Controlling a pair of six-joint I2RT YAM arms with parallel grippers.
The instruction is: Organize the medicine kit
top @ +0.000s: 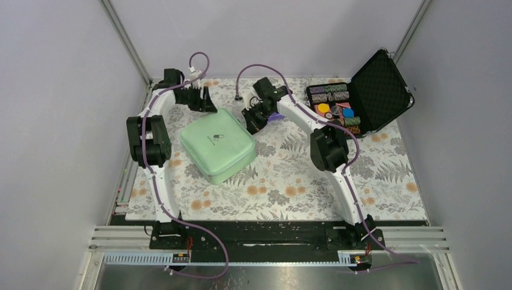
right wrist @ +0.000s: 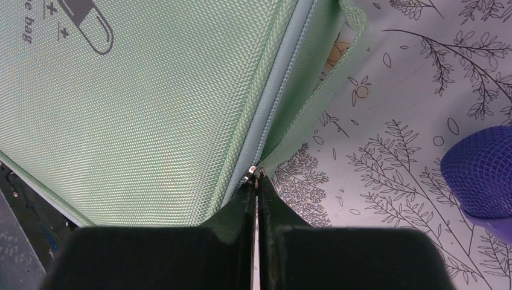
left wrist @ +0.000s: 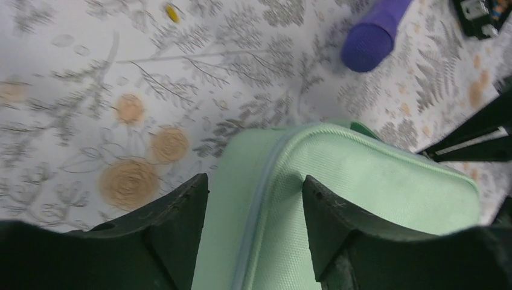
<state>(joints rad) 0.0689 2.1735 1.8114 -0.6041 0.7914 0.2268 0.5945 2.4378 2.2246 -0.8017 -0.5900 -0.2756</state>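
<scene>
The purple mesh-textured rounded object (right wrist: 480, 175) right of the right gripper (right wrist: 256, 181) is cut by the frame edge. The small yellow item (left wrist: 172, 12) beyond the left gripper (left wrist: 255, 181) is unidentifiable.

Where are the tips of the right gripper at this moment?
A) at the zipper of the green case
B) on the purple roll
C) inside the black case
A: the right gripper has its tips shut on the small metal zipper pull at the side seam of the green case.
</scene>
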